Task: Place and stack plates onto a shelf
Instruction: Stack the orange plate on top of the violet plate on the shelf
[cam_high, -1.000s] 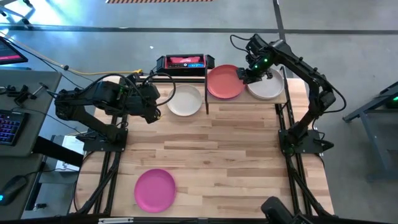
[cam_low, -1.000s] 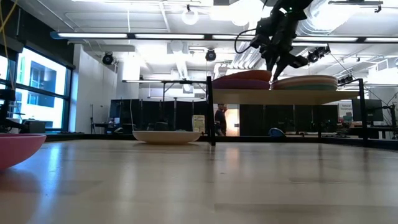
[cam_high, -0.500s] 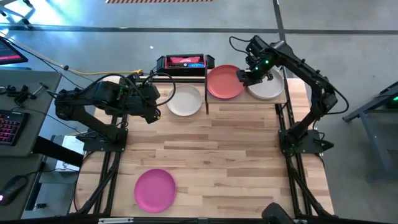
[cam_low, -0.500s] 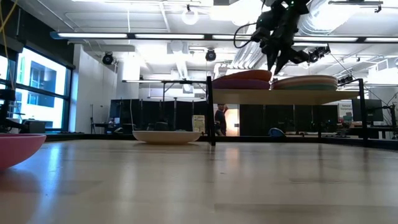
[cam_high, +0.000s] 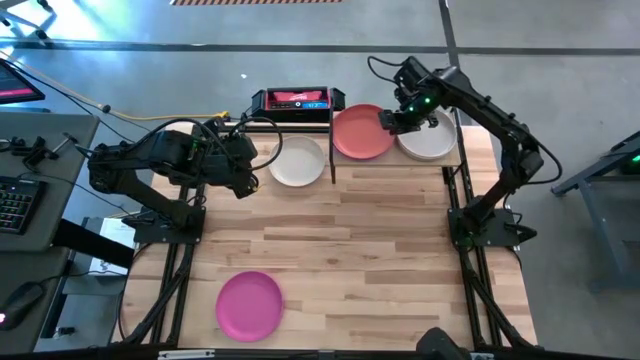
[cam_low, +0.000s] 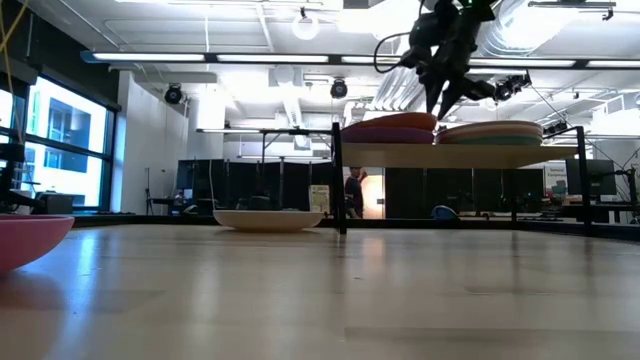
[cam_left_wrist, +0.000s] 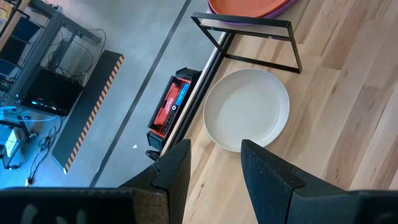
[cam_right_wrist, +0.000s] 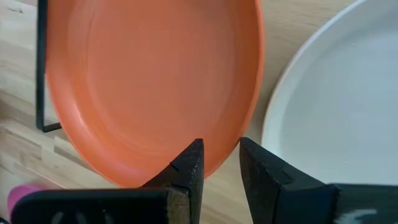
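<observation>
Plates: two stacks on shelf (cam_high: 440, 160); cream plate (cam_high: 297, 161); magenta plate (cam_high: 249, 305) | left fingers (cam_left_wrist: 214, 163) apart; right fingers (cam_right_wrist: 219, 163) narrowly parted, empty

coral plate (cam_right_wrist: 149, 81): matte, smooth under my view
shelf (cam_right_wrist: 273, 74): pale wood
post (cam_right_wrist: 41, 62): thin black metal

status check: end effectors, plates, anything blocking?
Right end effector open, empty, above coral plate on shelf. Left end effector open beside cream plate. Magenta plate on table, nothing blocking.
</observation>
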